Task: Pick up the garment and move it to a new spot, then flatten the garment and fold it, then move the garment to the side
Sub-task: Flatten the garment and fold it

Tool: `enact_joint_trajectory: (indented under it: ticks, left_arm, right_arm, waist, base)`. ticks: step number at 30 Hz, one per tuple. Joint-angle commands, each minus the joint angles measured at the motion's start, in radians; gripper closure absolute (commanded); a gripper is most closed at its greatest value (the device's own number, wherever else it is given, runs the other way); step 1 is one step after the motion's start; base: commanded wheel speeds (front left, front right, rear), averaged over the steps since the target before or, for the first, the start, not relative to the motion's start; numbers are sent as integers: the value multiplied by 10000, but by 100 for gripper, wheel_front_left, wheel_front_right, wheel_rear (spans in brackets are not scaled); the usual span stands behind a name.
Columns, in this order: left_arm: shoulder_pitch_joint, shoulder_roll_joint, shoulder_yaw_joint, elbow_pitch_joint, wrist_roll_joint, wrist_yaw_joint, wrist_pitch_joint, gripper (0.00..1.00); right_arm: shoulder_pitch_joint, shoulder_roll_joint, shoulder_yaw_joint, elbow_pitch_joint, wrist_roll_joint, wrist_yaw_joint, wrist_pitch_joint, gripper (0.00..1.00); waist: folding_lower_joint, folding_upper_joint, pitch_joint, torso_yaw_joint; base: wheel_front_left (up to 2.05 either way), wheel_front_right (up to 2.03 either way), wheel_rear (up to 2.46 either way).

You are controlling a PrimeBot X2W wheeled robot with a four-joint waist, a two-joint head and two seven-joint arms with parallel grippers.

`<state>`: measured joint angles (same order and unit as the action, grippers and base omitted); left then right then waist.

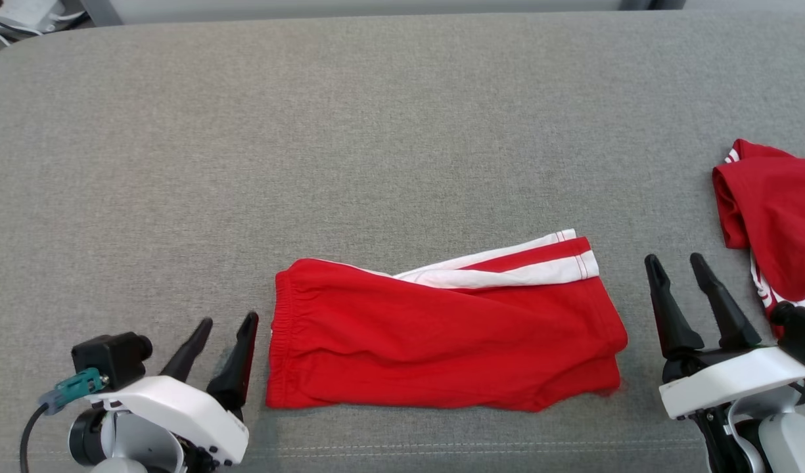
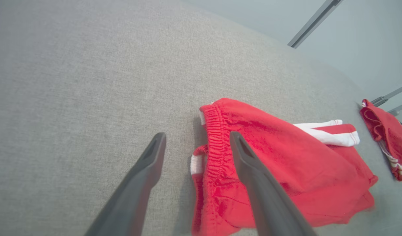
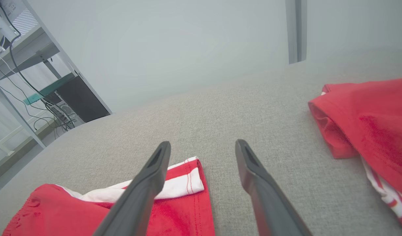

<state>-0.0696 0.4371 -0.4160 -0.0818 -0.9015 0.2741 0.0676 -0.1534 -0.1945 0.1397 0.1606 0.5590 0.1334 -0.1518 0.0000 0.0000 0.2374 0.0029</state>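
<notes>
Red shorts (image 1: 441,335) with white stripes lie folded flat, waistband leftward.

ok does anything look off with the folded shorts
Slightly: the red shorts are folded unevenly, their white-striped leg hem poking out askew along the far edge. A second red garment lies crumpled at the right.

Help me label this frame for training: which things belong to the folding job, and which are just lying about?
Job: folded red fabric shorts with white side stripes; open left hand; open right hand.
Lying about: crumpled red-and-white garment at the right edge; metal shelving with cables.
</notes>
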Motion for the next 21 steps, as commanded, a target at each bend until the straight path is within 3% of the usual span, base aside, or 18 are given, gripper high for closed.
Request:
enact_joint_trajectory:
  ticks: [1, 11, 21]
  left_arm:
    - [-529, 199, 500, -209, 214, 58, -231, 0]
    - [-1164, -475, 989, 713, 1161, 90, -2690, 0]
    - [-494, -482, 956, 1109, 2948, 146, -3275, 0]
  right_arm:
    - [75, -100, 103, -373, -203, -27, -109, 0]
    - [351, 186, -449, -751, -1907, -27, -477, 0]
    - [1297, 598, -861, -731, -2659, -27, -803, 0]
  waist:
    - [0, 0, -79, 80]
    - [0, 0, -566, 159]
    - [0, 0, -1238, 346]
  base:
    - [0, 0, 0]
    - [0, 0, 0]
    - [0, 0, 0]
